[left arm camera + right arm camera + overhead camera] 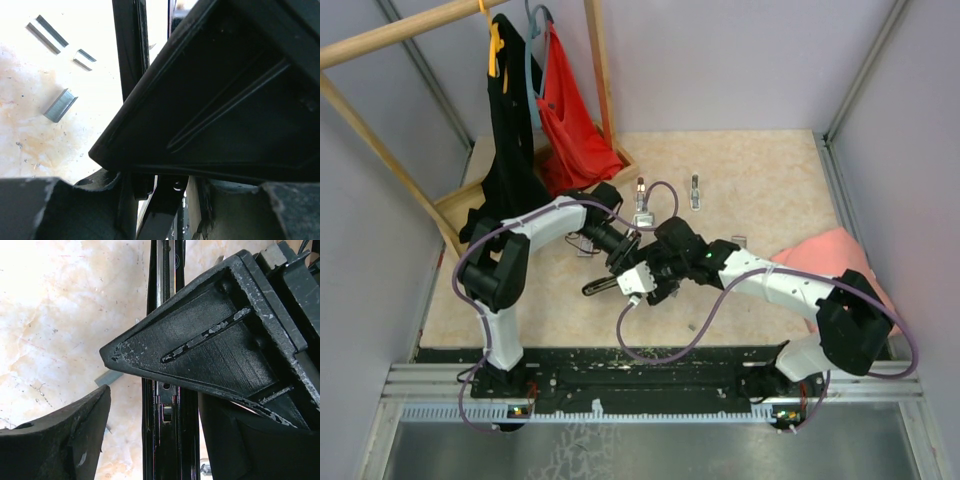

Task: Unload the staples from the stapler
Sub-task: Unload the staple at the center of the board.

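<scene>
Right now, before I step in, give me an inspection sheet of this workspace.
Surface: beige table, scuffed and stained.
Job's things: stapler opened, between both grippers; staples loose on the table.
Clutter: two silvery clips, pink cloth at right.
Grippers: left gripper shut on the stapler; right gripper open around it.
Cables: purple cable loops near the table's front edge.
Surroundings: wooden rack, black garment and red garment hanging, back left.

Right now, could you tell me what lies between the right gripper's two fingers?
In the right wrist view the stapler crosses the gap between the right gripper's fingers; a grey staple strip peeks out near their tips.
</scene>
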Controlling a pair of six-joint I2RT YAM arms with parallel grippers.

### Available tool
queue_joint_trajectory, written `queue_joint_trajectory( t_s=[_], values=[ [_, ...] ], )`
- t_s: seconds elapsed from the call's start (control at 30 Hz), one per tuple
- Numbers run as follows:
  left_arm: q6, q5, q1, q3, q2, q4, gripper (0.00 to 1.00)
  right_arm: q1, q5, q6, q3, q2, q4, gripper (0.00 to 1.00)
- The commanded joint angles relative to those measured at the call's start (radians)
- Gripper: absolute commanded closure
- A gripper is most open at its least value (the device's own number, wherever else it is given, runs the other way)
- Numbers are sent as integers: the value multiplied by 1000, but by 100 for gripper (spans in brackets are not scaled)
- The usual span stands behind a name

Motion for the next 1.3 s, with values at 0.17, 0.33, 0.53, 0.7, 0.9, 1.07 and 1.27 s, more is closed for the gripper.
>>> queue_joint_trajectory(
  t_s=[0.17, 0.33, 0.53, 0.7, 0.9, 1.07, 1.27],
  values=[
    [42, 67, -7, 48, 5, -28, 100, 48, 110, 28, 18, 9, 119, 49],
    [43, 73, -7, 51, 9, -31, 100, 58, 104, -20, -2, -3, 114, 76],
    [41, 71, -8, 56, 10, -32, 100, 60, 71, -43, -4, -13, 81, 100],
    [48, 69, -6, 63, 7, -42, 64, 60, 68, -31, 9, -21, 66, 100],
    [66, 67, -4, 80, -10, -63, 27, 60, 42, 6, 39, -34, 53, 100],
    [78, 49, 7, 86, -35, -74, 0, 59, 58, 31, 43, -39, 62, 100],
    [60, -29, 64, 126, -118, -74, 0, 31, 39, 70, 31, -72, 73, 100]
  ],
)
